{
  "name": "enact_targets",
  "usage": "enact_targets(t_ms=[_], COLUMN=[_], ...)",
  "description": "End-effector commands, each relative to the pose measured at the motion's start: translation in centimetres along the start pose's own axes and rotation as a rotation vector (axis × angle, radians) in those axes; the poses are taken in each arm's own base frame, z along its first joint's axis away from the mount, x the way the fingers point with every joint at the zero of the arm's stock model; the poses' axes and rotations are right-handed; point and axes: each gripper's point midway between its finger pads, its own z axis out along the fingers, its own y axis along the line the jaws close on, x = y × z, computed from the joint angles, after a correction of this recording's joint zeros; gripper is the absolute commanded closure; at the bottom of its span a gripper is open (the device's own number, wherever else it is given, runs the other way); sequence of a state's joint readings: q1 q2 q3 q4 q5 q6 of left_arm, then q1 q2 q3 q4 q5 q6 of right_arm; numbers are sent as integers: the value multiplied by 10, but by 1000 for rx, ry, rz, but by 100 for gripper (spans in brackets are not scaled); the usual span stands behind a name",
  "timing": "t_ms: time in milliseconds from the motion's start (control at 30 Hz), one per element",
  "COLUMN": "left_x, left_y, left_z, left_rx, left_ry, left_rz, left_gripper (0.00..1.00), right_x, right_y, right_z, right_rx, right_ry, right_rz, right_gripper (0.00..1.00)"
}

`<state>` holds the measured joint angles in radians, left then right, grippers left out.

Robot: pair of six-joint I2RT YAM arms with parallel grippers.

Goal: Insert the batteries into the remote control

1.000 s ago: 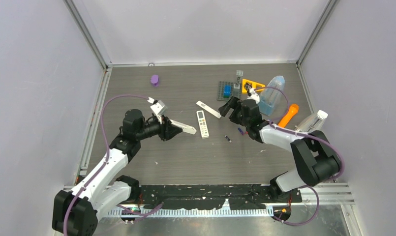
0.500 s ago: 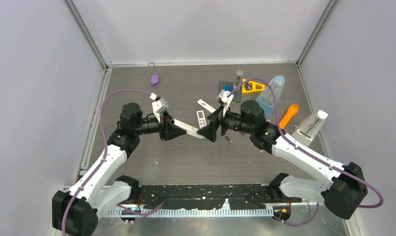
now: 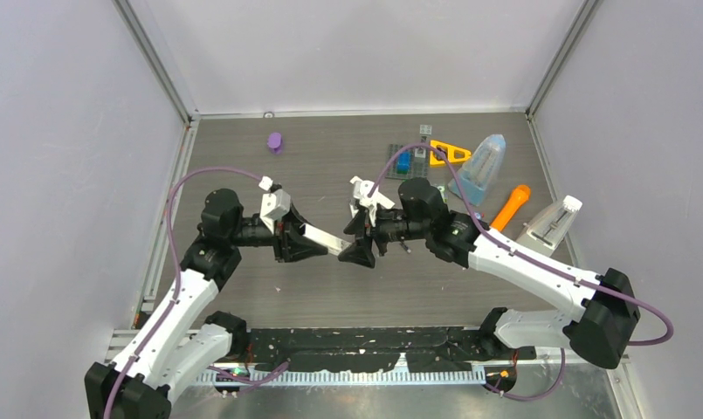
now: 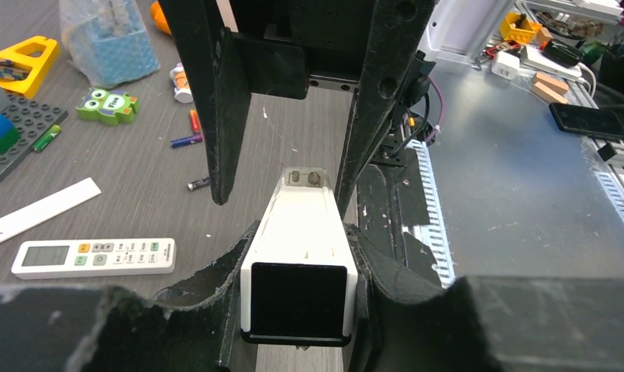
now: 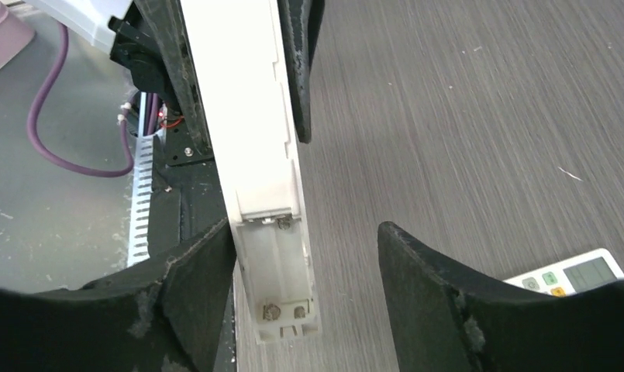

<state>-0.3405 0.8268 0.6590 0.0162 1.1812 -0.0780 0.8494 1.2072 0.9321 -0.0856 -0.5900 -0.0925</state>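
Top view: the left end effector (image 3: 306,240) grips a long white plastic remote control (image 3: 326,238) above the grey wood-grain counter (image 3: 321,157). The remote's far end reaches the right end effector (image 3: 358,251), whose black fingers stand around it.

Left wrist view: the left end effector is clamped on both sides of the remote control (image 4: 299,256). The open battery compartment (image 4: 302,178) at its far end shows two small metal contacts. The right end effector's fingers (image 4: 215,101) flank that end, spread wider than the remote. The batteries lie loose on the counter to the left: a blackish battery (image 4: 198,184), a blue battery (image 4: 186,141) and a red-orange battery (image 4: 194,120). Near them lie a second white remote with buttons (image 4: 94,256) and a flat white strip (image 4: 37,213).

Right wrist view: the right end effector (image 5: 305,232) is open. One finger (image 5: 196,287) is just beside the remote's edge, and the other (image 5: 432,310) is clear of it.
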Motion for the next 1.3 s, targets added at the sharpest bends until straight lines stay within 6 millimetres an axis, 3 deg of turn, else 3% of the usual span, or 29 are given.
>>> enact_targets(t_ms=[0, 167, 233, 267, 400, 433, 500, 600, 800, 1167, 1267], left_x=[-23, -45, -52, -55, -66, -69, -74, -84, -84, -54, -47], left_y=[-12, -10, -8, -7, 9, 16, 40, 58, 87, 92, 94], left_z=[-2, -3, -3, -3, -4, -5, -10, -15, -24, -6, -3], left_rx=[33, -19, -47, -58, -158, -202, -332, -400, -497, -547, -553], left_ry=[-34, -114, -149, -161, -218, -244, -326, -473, -674, -579, -558], left_rz=[68, 97, 89, 87, -35, -78, -210, -365, -683, -841, -841], left_gripper=[100, 98, 92, 85, 25, 15, 9, 8, 25, 33, 41], right_x=[-15, -19, -22, -26, -41, -45, -56, -65, -71, -63, -62], right_y=[6, 10, 13, 11, 5, 5, -1, -13, -32, -52, -52], right_z=[0, 7, 10, 11, 12, 11, 9, 9, 11, 19, 22], right_rx=[-19, -8, -2, 21, 95, 111, 168, 273, 481, 626, 627], right_ry=[3, -1, -15, -29, -86, -102, -150, -186, -217, -184, -172], right_rz=[-49, -5, -6, -7, 1, -2, 3, -7, 9, 76, 87], right_gripper=[34, 64, 73, 79, 89, 89, 90, 89, 88, 88, 87])
